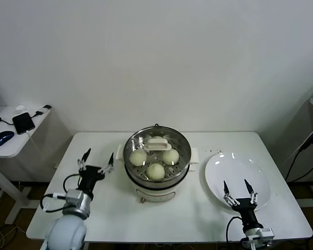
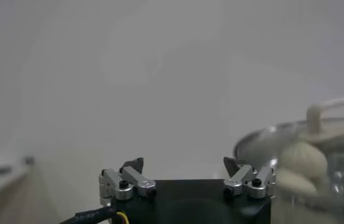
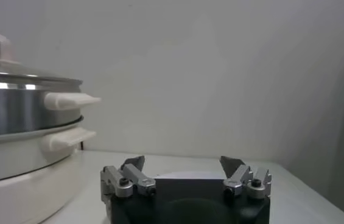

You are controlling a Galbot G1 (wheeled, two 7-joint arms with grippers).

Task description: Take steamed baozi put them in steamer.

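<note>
The steamer (image 1: 157, 179) stands at the table's middle, a shiny steel pot on a cream-white base, with a glass lid (image 1: 157, 142) on it. Through the lid I see three baozi (image 1: 155, 171) on the tray; a fourth is partly hidden under the lid's handle. The white plate (image 1: 238, 178) at the right is empty. My left gripper (image 1: 96, 159) is open and empty in the air left of the steamer. My right gripper (image 1: 239, 188) is open and empty over the plate's near edge. The left wrist view shows the open gripper (image 2: 184, 164) and baozi (image 2: 303, 159) under the lid. The right wrist view shows the open gripper (image 3: 182, 163) and the steamer (image 3: 19, 140).
A side table (image 1: 10, 146) at the far left holds a phone (image 1: 23, 122) and a mouse (image 1: 2, 138). The white table (image 1: 115, 219) has a front edge close to both arms. A wall stands behind.
</note>
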